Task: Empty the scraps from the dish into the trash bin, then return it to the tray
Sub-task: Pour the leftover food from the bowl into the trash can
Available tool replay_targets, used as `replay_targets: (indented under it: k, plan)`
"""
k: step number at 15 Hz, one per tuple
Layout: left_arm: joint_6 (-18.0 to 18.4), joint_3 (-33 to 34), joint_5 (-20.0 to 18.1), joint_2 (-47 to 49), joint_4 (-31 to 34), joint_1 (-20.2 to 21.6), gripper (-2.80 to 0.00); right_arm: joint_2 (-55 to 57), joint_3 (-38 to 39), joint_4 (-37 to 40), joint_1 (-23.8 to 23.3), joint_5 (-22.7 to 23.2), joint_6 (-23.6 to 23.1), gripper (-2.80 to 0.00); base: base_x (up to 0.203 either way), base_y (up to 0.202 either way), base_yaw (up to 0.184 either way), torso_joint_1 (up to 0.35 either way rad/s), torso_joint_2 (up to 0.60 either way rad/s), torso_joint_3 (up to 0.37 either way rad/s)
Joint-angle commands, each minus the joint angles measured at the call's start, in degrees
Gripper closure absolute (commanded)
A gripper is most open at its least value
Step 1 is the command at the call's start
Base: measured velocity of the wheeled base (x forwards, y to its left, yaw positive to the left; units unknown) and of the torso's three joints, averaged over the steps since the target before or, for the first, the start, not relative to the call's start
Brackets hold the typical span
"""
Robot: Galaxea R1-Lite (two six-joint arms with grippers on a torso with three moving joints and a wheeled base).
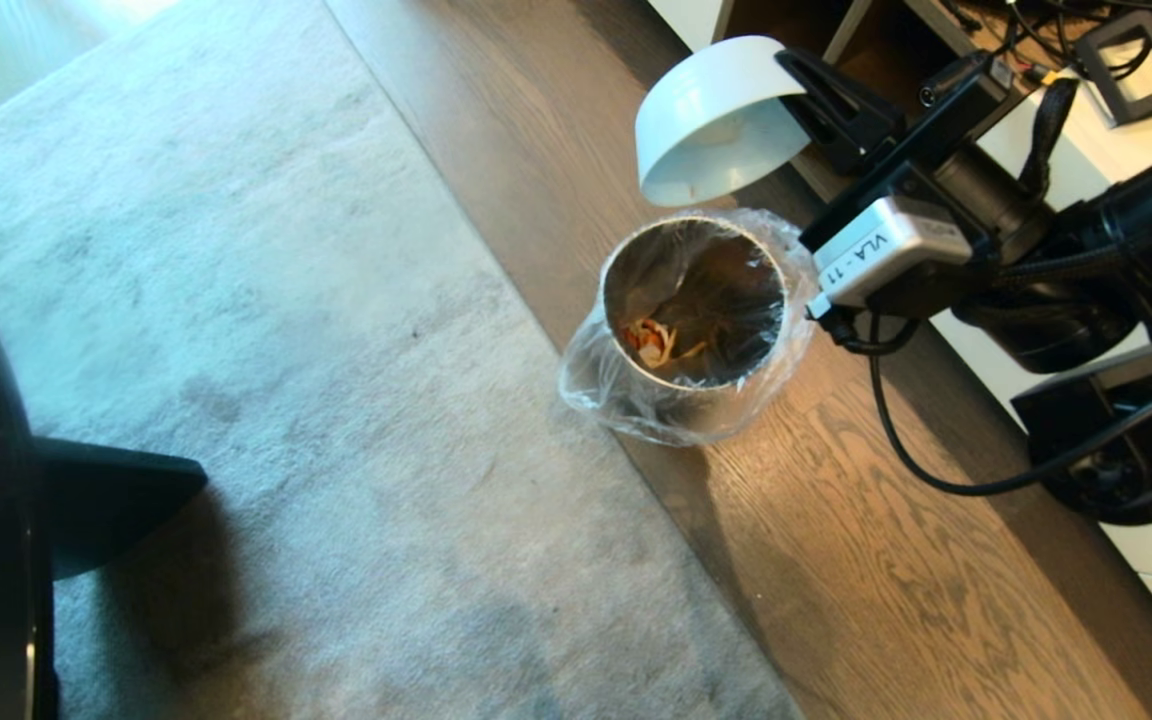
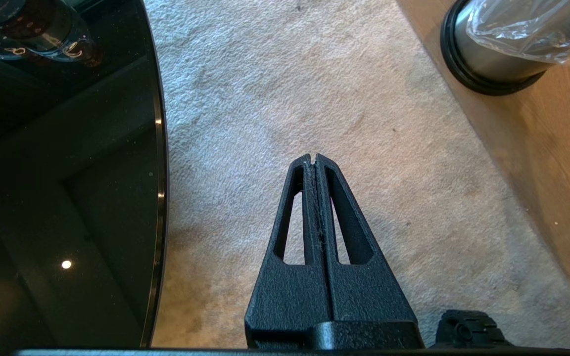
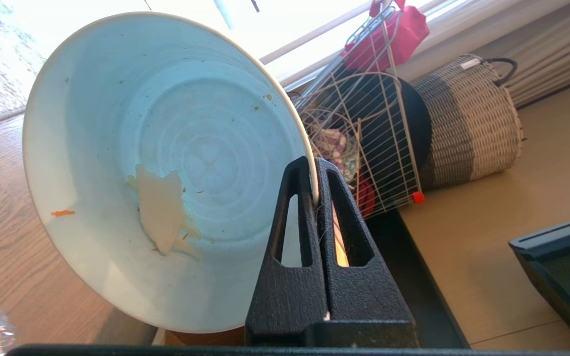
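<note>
Right gripper (image 1: 804,75): clamped on rim of dish (image 1: 711,115), held tipped on its side above and just beyond trash bin (image 1: 693,305). Dish interior: pale smear and small orange crumb stuck to wall. Scraps (image 1: 651,342): lying in bottom of bin, inside clear liner. Bin: upright on wood floor (image 1: 886,600), beside grey carpet (image 1: 286,350). Left gripper (image 2: 313,159): fingers pressed together, nothing between them, over carpet beside glossy black tabletop (image 2: 57,173).

Warm sidelight, blown-out window glare, sharp focus
</note>
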Motion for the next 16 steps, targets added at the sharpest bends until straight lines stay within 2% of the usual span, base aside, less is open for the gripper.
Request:
replay_targets:
  k: [1,4,8,12,13,16]
  plan:
    - [-0.1,0.0,0.0,0.0,0.0,0.0,0.0,-2.1,0.8,-2.7,0.0,0.2,-0.4,0.0,0.0,0.0,0.0,0.0,0.0,0.0]
    - [-0.1,0.0,0.0,0.0,0.0,0.0,0.0,-3.4,1.2,-2.7,0.4,0.2,-0.4,0.0,0.0,0.0,0.0,0.0,0.0,0.0]
    - [-0.1,0.0,0.0,0.0,0.0,0.0,0.0,-6.0,1.6,-2.7,3.9,0.1,-0.4,0.0,0.0,0.0,0.0,0.0,0.0,0.0]
    - [-0.1,0.0,0.0,0.0,0.0,0.0,0.0,-8.0,6.0,-2.7,4.1,0.2,-0.7,0.0,0.0,0.0,0.0,0.0,0.0,0.0]
    - [-0.1,0.0,0.0,0.0,0.0,0.0,0.0,-6.8,5.7,-2.7,4.1,0.3,-1.0,0.0,0.0,0.0,0.0,0.0,0.0,0.0]
    - [-0.1,0.0,0.0,0.0,0.0,0.0,0.0,-5.0,-1.7,-2.6,4.1,0.4,-0.9,0.0,0.0,0.0,0.0,0.0,0.0,0.0]
